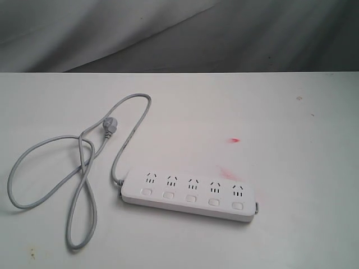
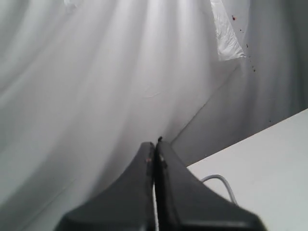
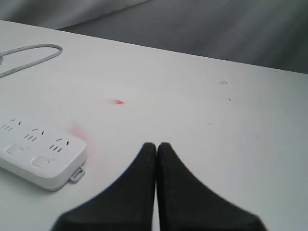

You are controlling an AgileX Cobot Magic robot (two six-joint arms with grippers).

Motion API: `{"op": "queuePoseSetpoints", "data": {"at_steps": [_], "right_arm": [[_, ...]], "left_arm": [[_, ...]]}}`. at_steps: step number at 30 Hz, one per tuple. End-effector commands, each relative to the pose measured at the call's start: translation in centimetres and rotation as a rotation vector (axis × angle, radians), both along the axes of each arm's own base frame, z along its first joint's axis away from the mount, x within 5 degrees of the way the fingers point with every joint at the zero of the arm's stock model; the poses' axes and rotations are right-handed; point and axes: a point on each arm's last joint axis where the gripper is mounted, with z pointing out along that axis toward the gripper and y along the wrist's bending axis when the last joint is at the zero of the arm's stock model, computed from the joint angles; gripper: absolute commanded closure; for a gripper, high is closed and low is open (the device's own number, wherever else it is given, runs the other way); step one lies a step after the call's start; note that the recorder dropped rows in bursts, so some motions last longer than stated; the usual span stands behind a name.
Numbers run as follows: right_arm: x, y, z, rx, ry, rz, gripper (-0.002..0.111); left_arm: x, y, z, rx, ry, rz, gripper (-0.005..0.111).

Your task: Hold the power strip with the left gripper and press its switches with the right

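The white power strip [image 1: 189,194] lies flat on the white table [image 1: 280,140], its row of switches [image 1: 190,198] along the near side below the outlets. Its grey cord [image 1: 84,168] loops off to the left and ends in a plug [image 1: 109,128]. Neither arm shows in the exterior view. The left gripper [image 2: 154,143] is shut on nothing and points at the grey backdrop, with a bit of cord [image 2: 222,183] beside it. The right gripper [image 3: 157,145] is shut and empty, hovering over bare table, apart from the strip's end [image 3: 45,161].
A small red mark [image 1: 235,140] and a faint pink smear [image 1: 224,171] stain the table behind the strip. A grey cloth backdrop [image 1: 179,33] hangs beyond the table's far edge. A small tab [image 3: 77,174] sticks out of the strip's end.
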Motion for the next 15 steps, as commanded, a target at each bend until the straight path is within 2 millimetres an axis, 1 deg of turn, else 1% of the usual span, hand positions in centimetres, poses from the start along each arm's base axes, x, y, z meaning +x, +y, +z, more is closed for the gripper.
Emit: {"op": "queuePoseSetpoints", "data": {"at_steps": [1, 6, 8, 10, 13, 15], "right_arm": [[0.0, -0.1, 0.0, -0.005, -0.012, -0.007, 0.108], [0.0, -0.1, 0.0, -0.005, -0.012, -0.007, 0.108], [0.0, -0.1, 0.0, -0.005, -0.012, -0.007, 0.108], [0.0, -0.1, 0.0, -0.005, -0.012, -0.007, 0.108], [0.0, -0.1, 0.0, -0.005, -0.012, -0.007, 0.108], [0.0, -0.1, 0.0, -0.005, -0.012, -0.007, 0.108]], "left_arm": [[0.3, 0.0, -1.0, -0.106, 0.052, -0.011, 0.107], [0.8, 0.1, -3.3, -0.185, 0.148, 0.0, 0.107], [0.8, 0.1, -3.5, -0.244, 0.162, 0.001, 0.107], [0.8, 0.1, -4.2, -0.23, 0.238, 0.006, 0.107], [0.8, 0.3, -4.6, -0.177, 0.273, 0.035, 0.107], [0.7, 0.2, -5.3, -0.192, 0.351, 0.041, 0.107]]}}
